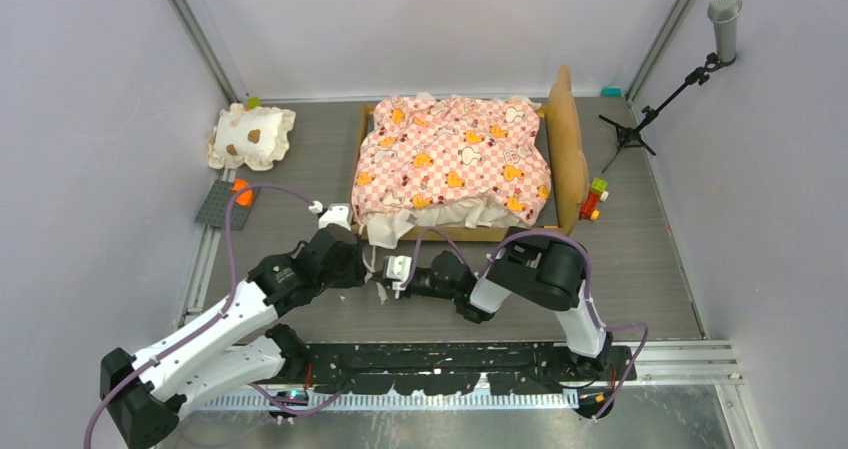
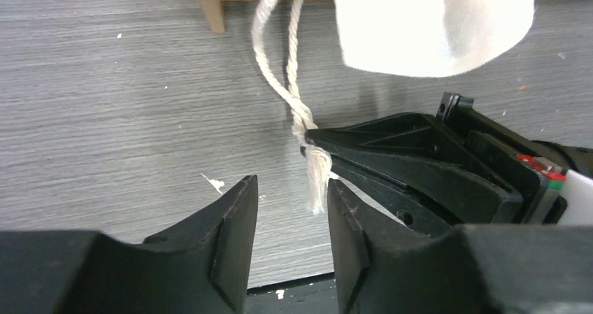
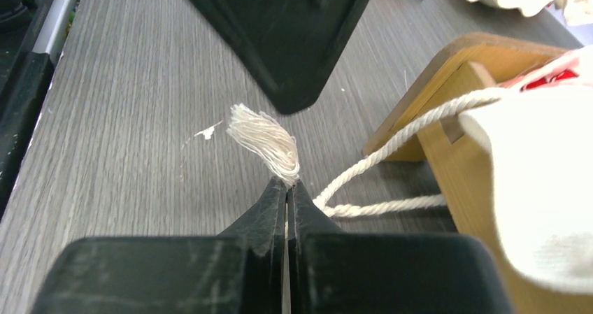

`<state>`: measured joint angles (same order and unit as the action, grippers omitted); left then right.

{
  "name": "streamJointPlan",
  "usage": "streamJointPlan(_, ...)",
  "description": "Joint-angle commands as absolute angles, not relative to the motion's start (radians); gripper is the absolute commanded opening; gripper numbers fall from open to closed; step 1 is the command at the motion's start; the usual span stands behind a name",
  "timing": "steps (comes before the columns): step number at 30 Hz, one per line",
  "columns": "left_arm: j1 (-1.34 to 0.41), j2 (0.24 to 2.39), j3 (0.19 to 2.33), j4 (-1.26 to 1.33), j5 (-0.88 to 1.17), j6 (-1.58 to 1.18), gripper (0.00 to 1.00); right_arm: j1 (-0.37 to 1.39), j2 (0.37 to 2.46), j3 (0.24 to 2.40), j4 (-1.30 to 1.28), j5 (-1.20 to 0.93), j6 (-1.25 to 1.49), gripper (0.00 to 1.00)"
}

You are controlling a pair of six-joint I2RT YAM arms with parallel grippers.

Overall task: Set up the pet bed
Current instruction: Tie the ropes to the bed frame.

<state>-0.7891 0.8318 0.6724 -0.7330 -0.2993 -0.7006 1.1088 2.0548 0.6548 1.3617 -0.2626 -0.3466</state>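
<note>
The pet bed (image 1: 570,139) stands at the table's middle back, its pink checkered mattress (image 1: 455,154) rumpled over the light-wood frame. A white rope (image 2: 290,97) hangs in a loop from the bed's near left corner. My right gripper (image 3: 288,182) is shut on the rope (image 3: 391,150) just behind its frayed end (image 3: 266,139). My left gripper (image 2: 291,184) is open, and the frayed end dangles just beyond its right fingertip, touching nothing. In the top view both grippers meet in front of the bed, left (image 1: 365,269) and right (image 1: 385,281).
A cream spotted pillow (image 1: 250,136) lies at the back left, with a grey baseplate and orange brick (image 1: 222,204) below it. Coloured bricks (image 1: 595,199) sit right of the headboard. A microphone stand (image 1: 650,109) occupies the back right corner. The mattress's white ruffle (image 2: 426,20) overhangs the frame.
</note>
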Motion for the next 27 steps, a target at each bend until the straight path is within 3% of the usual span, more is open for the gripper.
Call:
streamJointPlan(1,-0.772,0.790,0.718,-0.712,-0.369,-0.742,0.47,1.105,1.997,0.622,1.440,-0.248,-0.300,0.01)
streamJointPlan(7,-0.726,0.772,0.683,-0.666,-0.372,-0.765,0.58,1.104,1.963,0.586,1.440,-0.240,-0.300,0.01)
streamJointPlan(16,-0.588,0.831,0.547,-0.386,-0.163,-0.761,0.57,1.104,1.901,0.568,1.438,-0.230,-0.295,0.01)
streamJointPlan(27,-0.572,0.940,0.549,-0.293,-0.161,-0.731,0.53,1.104,1.861,0.564,1.439,-0.245,-0.274,0.01)
